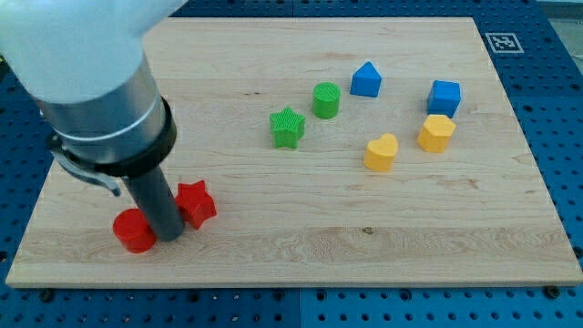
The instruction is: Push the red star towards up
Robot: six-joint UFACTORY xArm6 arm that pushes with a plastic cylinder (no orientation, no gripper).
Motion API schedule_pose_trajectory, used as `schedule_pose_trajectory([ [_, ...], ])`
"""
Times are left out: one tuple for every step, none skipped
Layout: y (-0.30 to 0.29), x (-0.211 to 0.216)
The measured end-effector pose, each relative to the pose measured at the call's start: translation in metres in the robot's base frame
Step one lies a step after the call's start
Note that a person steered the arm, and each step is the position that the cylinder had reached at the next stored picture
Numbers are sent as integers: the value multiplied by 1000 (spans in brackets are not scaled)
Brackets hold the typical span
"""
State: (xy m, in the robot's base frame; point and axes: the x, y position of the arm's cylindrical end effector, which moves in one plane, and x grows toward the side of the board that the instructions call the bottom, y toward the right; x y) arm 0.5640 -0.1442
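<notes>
Two red blocks flank my tip at the frame's lower left: red star touching its right, red cylinder left. No jaws exist on this rod.

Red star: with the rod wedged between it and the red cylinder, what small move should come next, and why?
Probably slide my tip around to the view's bottom of the red star. It now sits at the star's left, against the red cylinder, so pushing from here would send the star rightward, not up.
</notes>
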Motion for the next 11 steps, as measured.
schedule_pose_trajectory([
  [-4,-26],
  [1,-26],
  [20,7],
  [27,11],
  [28,-2],
  [29,-21],
  [40,-38],
  [55,-58],
  [59,-88],
  [59,-118],
  [59,-145],
])
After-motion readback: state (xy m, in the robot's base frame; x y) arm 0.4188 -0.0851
